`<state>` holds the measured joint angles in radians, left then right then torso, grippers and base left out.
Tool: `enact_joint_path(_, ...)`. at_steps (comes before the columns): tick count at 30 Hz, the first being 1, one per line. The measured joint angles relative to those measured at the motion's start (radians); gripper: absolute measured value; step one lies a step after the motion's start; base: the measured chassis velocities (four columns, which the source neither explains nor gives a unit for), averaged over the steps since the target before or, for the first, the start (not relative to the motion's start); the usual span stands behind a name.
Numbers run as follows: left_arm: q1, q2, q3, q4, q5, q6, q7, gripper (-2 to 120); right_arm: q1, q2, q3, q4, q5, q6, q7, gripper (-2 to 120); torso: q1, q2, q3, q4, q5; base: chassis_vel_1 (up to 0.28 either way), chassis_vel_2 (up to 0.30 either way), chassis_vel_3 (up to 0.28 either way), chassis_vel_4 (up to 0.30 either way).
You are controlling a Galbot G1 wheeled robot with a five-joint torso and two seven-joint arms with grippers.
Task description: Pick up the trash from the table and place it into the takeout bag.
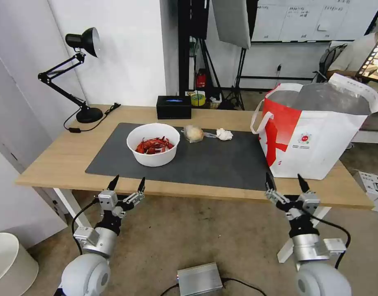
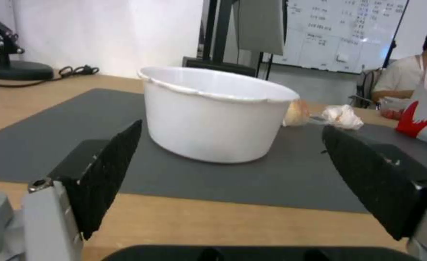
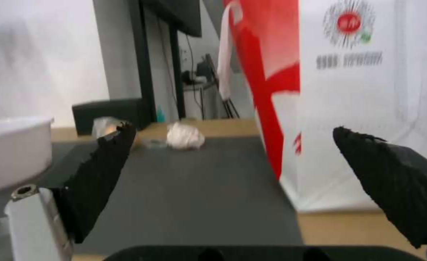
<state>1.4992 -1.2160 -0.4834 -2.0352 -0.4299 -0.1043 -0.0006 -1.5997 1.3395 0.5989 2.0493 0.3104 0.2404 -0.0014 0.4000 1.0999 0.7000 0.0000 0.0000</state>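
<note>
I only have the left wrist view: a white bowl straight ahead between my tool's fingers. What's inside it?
Observer: From the head view, the bowl holds red crayfish shells.
Operator: Is the takeout bag's mouth open?
Observer: Yes. The takeout bag stands upright at the right end of the table, top open, foil lining showing.
Operator: Where's the right tool?
Observer: The right tool hangs open just off the table's front edge, in front of the bag.

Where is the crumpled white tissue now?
In the head view, the crumpled tissue lies on the grey mat, between the yellowish plastic wad and the takeout bag.
</note>
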Motion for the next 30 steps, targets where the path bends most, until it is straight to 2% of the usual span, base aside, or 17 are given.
enact_joint_path(13, 0.002, 0.001, -0.007, 0.007, 0.002, -0.003, 0.001, 100, -0.049, 0.038, -0.039, 0.023, -0.043, 0.034, -0.006, 100, 0.000, 0.000, 0.000, 0.0000, -0.0001, 0.000, 0.000, 0.000, 0.000)
enact_joint_path(22, 0.006, 0.000, -0.010, 0.007, 0.001, -0.006, 0.003, 100, -0.098, 0.049, -0.065, 0.123, -0.099, -0.046, 0.030, 100, 0.000, 0.000, 0.000, 0.0000, -0.0001, 0.000, 0.000, 0.000, 0.000)
enact_joint_path(30, 0.006, 0.001, -0.012, 0.009, 0.001, -0.006, 0.007, 100, -0.108, 0.042, -0.061, 0.145, -0.113, -0.077, 0.033, 100, 0.000, 0.000, 0.000, 0.0000, 0.0000, 0.000, 0.000, 0.000, 0.000)
